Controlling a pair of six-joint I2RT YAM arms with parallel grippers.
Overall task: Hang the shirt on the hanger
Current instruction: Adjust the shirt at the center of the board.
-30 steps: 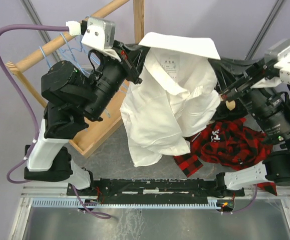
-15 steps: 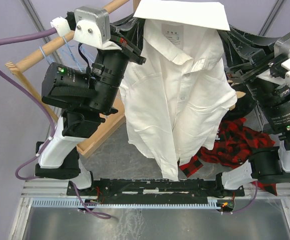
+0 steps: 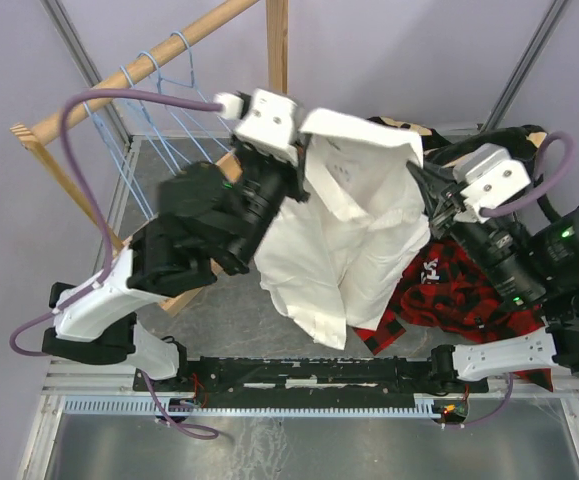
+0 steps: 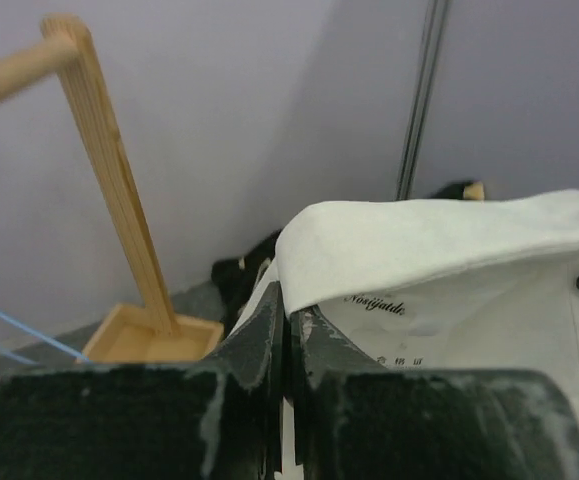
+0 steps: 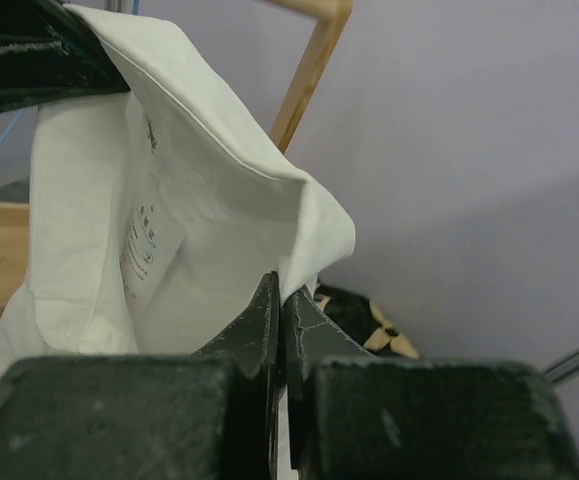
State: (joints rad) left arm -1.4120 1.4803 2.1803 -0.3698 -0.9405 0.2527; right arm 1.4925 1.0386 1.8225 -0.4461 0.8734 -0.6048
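Observation:
The cream-white shirt (image 3: 344, 235) hangs in the air between my two arms, collar up and tails near the table. My left gripper (image 3: 304, 165) is shut on the left end of the collar; in the left wrist view the shirt (image 4: 449, 270) runs out from between the fingertips (image 4: 269, 330). My right gripper (image 3: 427, 185) is shut on the right end of the collar, and the shirt (image 5: 199, 200) shows in the right wrist view too. Several light-blue hangers (image 3: 164, 110) hang on the wooden rail at the back left, apart from the shirt.
The wooden rack (image 3: 184, 35) has an upright post (image 3: 276, 40) and a base tray (image 4: 154, 340) behind my left arm. A red-and-black plaid garment (image 3: 459, 295) lies under my right arm. A black flowered blanket (image 5: 374, 325) lies behind it.
Both arms have come down and toward the middle with the shirt. The collar is lower and less stretched, and the hangers on the rail now show behind my left arm.

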